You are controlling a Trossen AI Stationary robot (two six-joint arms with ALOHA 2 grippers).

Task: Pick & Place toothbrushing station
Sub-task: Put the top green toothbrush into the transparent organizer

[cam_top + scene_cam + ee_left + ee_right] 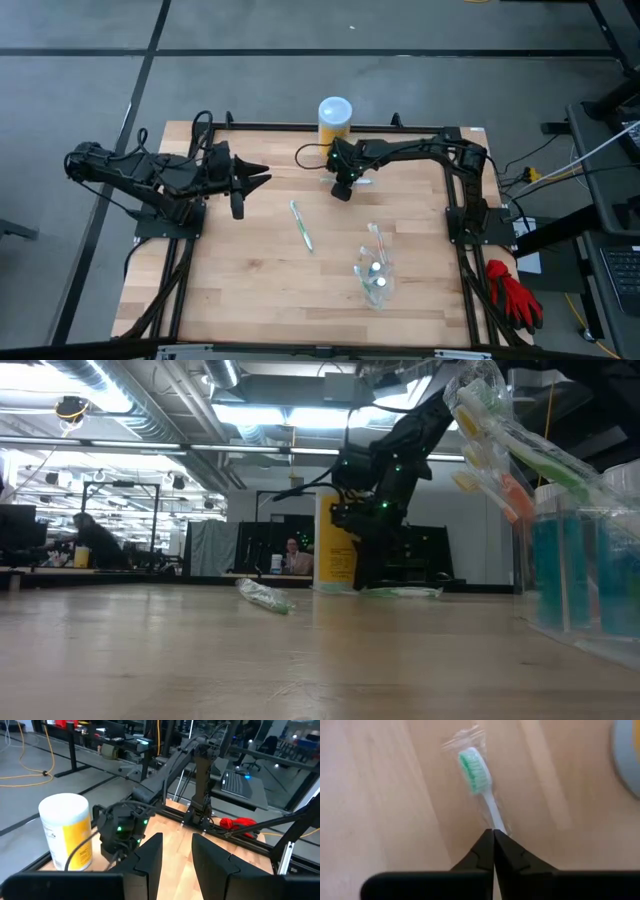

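no readable writing on yellow jar (66,832) label.

Two dark jointed arms are shown, with black cables, green indicator lights, and black wedge-shaped end effector fingers (512,857).

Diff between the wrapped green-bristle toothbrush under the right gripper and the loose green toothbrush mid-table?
The wrapped green-bristle toothbrush lies near the yellow jar with white lid, at the far edge; the loose green toothbrush lies mid-table, away from it. The right gripper is shut above the first one's handle; nothing touches the second, and the left gripper waits apart, fingers parted. Both lie flat on the wooden table.
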